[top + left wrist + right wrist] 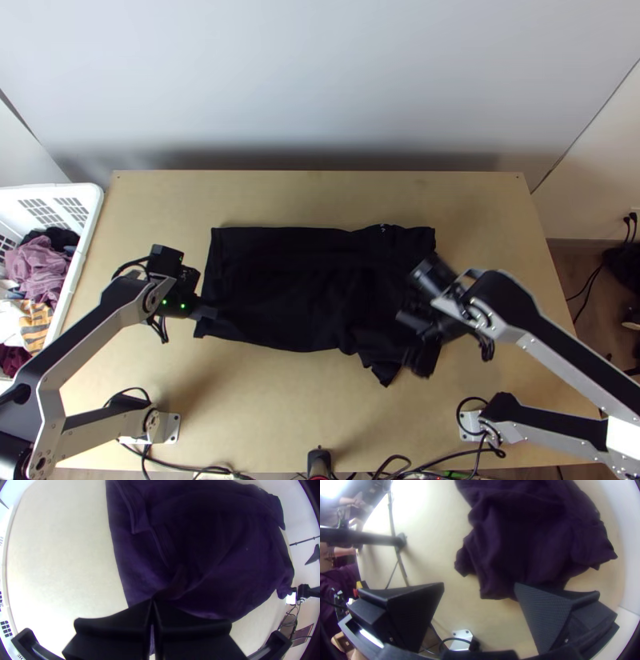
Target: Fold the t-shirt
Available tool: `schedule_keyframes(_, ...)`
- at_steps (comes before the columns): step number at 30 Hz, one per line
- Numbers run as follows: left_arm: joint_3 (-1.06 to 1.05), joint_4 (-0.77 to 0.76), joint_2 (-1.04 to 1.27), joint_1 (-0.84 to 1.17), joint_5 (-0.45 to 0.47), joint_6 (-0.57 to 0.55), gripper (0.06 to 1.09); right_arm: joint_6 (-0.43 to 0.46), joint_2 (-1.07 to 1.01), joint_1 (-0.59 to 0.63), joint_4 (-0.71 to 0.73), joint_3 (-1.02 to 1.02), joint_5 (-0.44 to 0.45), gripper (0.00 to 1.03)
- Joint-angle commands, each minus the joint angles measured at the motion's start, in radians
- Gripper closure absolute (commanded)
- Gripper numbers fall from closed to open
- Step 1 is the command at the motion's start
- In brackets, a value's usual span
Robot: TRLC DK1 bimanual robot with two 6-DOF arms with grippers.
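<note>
A dark t-shirt (pixel 296 280) lies on the table as a wide, roughly rectangular piece, rumpled at its right end, where a corner sticks out toward the near edge. At its left edge, near the lower left corner, is my left gripper (pixel 206 311); in the left wrist view my left gripper (pixel 152 601) is closed on the cloth, with a bit showing between its fingers. Over the shirt's right end hangs my right gripper (pixel 416 344). The right wrist view has my right gripper (pixel 479 585) wide open, beside the bunched end of the t-shirt (pixel 526 543).
A white basket (pixel 90 232) of mixed clothes stands left of the table (pixel 320 196). Cables run along the near edge, around a small black device (pixel 318 462). Bare wood surrounds the shirt.
</note>
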State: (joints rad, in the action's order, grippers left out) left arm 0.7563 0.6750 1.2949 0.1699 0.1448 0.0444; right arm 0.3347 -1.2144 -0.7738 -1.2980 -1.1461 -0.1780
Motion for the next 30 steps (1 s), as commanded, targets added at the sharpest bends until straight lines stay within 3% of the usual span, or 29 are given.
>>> schedule_keyframes(1,0.015,-0.023,0.024,-0.029,-0.004,-0.031,1.05,0.012,-0.002,-0.174,-0.037,0.071,-0.049,0.05)
schedule_keyframes(11,0.052,-0.035,0.058,-0.020,-0.022,-0.052,1.05,0.017,-0.008,-0.335,-0.041,0.204,-0.118,0.05)
schedule_keyframes(25,0.046,-0.020,0.009,-0.013,-0.022,-0.067,1.05,0.052,-0.240,-0.315,0.186,0.212,-0.123,0.05)
schedule_keyframes(30,0.038,-0.017,-0.003,-0.013,-0.024,-0.060,1.05,0.049,-0.277,-0.295,0.201,0.181,-0.123,0.05)
